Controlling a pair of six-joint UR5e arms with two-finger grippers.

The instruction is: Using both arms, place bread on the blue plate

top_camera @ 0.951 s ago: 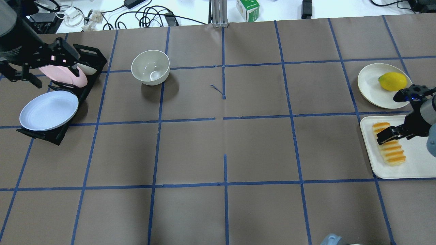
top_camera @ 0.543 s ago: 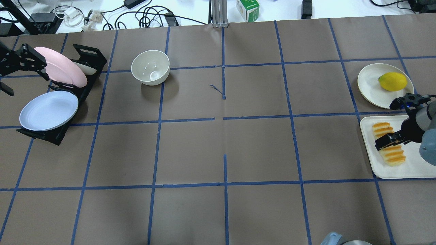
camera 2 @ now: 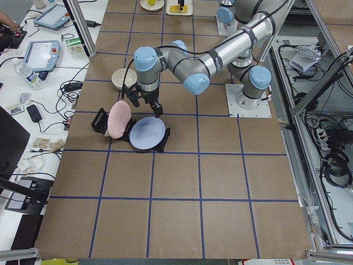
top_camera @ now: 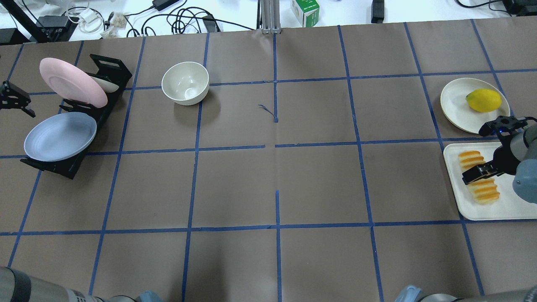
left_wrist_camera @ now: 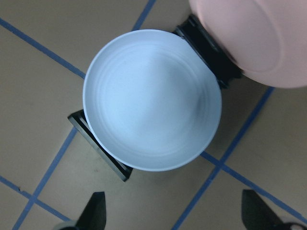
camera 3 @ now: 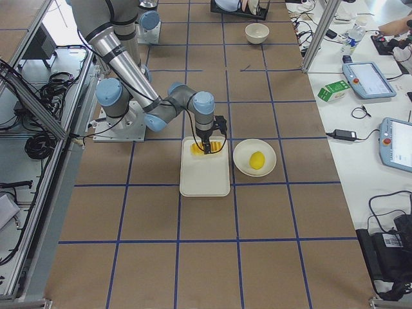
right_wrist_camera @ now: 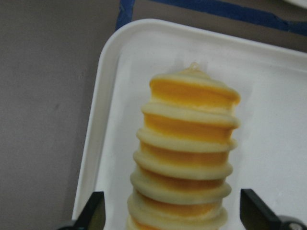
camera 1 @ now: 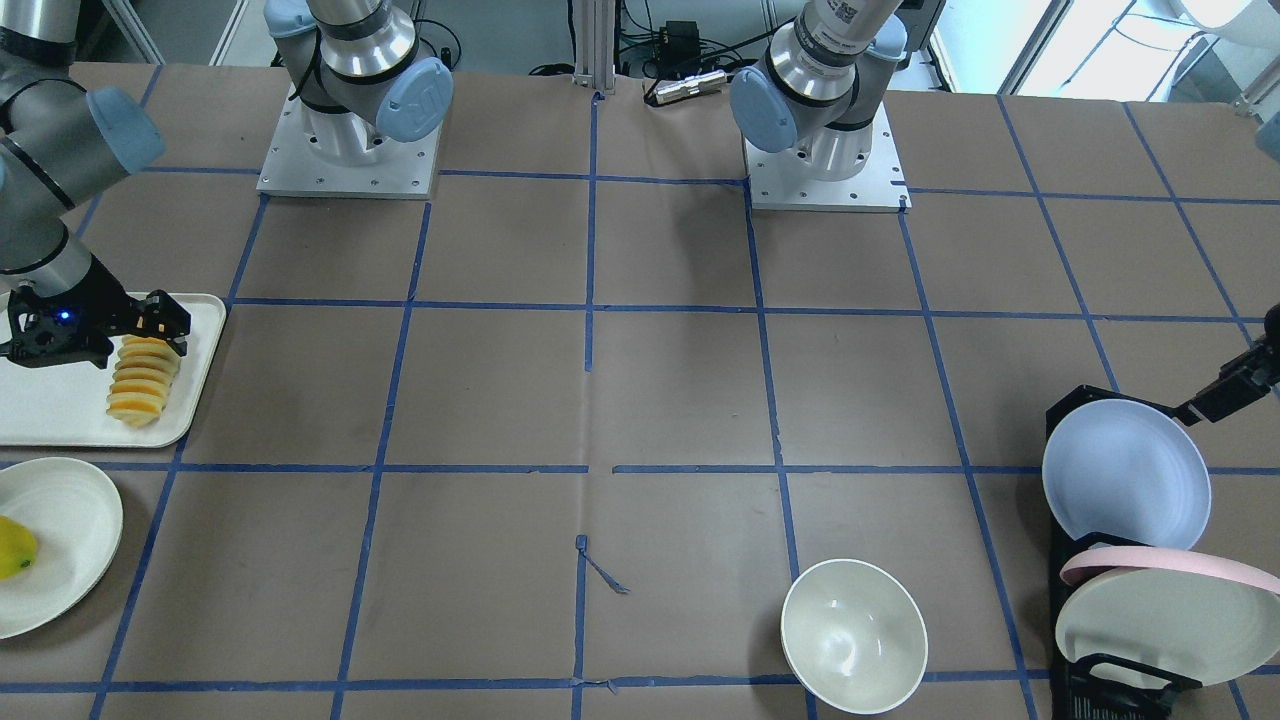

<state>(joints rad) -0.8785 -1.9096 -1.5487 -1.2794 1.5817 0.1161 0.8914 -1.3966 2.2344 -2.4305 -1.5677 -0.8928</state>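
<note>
Sliding outward toward the table edge since a moment ago, the left gripper (top_camera: 19, 100) hangs wide-fingered near the black rack (top_camera: 63, 167). The bread (top_camera: 484, 192) lies on the white tray (top_camera: 503, 209) — the right gripper (top_camera: 478, 173) straddles its middle, fingers wide — well apart from the blue plate (top_camera: 60, 136) leaning in that rack.

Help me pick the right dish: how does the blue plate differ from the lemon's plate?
The blue plate is pale blue, the lemon's plate cream. The blue leans in a black rack; the cream lies flat on the table. The blue is empty; the cream holds a lemon. Both are round.
</note>
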